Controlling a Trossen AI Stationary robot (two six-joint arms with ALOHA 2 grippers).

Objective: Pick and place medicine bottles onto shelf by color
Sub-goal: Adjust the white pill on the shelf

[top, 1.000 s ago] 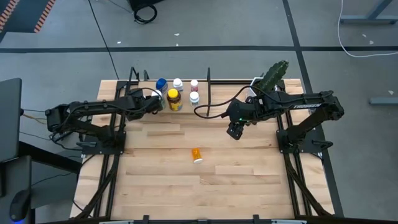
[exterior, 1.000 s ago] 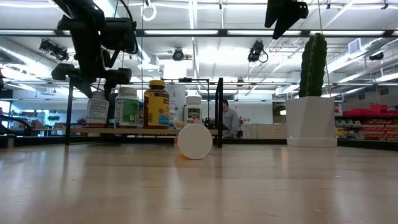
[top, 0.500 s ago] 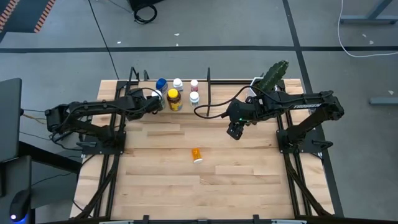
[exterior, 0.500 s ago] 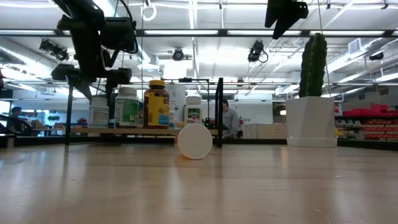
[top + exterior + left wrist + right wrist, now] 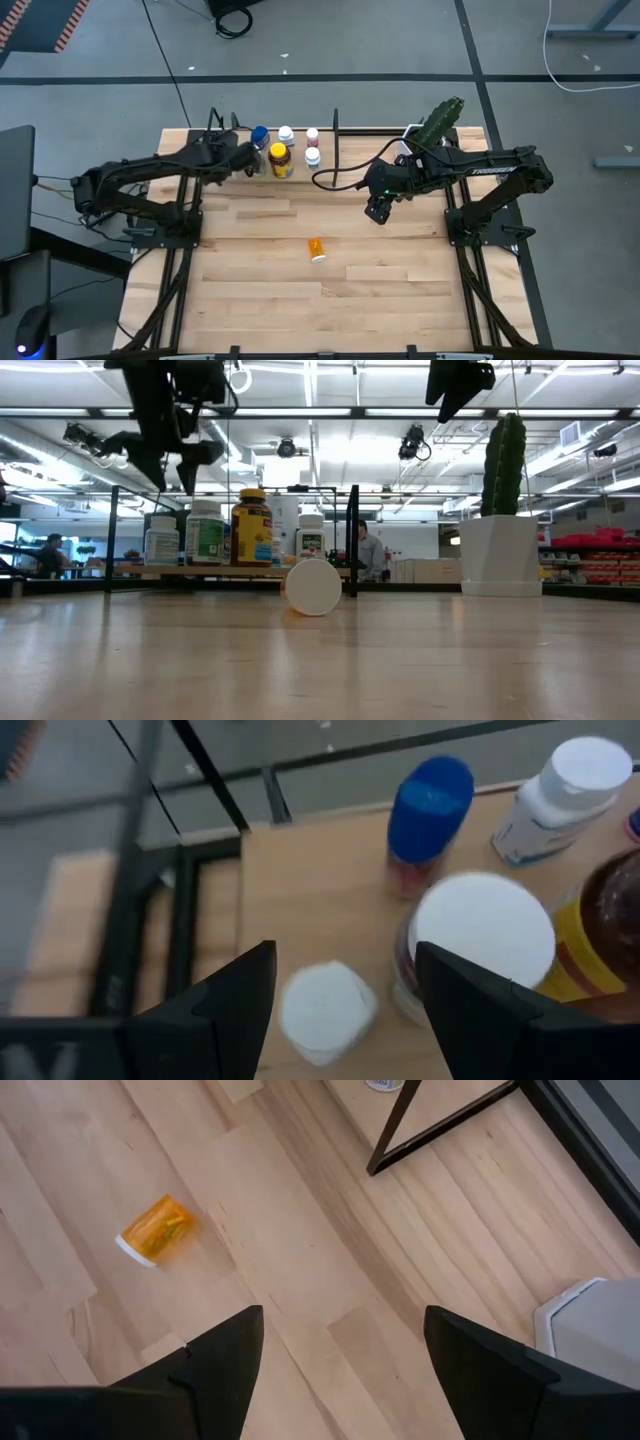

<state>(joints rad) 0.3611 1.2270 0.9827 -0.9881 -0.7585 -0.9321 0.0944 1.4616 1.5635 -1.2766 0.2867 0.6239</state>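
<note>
My left gripper hangs open over the left end of the shelf, a light-wood panel between black rods. Right below its fingers a small white-capped bottle stands upright and untouched. Beside it on the shelf stand a larger white-capped bottle, a blue one, another white one and an amber yellow-lidded one. My right gripper hovers open above the table. A small orange bottle lies on its side on the tabletop, cap toward the near edge.
A white pot with a green cactus stands at the table's far right corner, behind my right arm. Black upright rods frame the shelf. Bare planks stretch around the orange bottle. A person shows far off in the room.
My left gripper has risen from around the small white-capped bottle at the shelf's left end and drawn slightly toward the far left. The bottle stays upright on the shelf. My right arm and the orange bottle have kept still.
</note>
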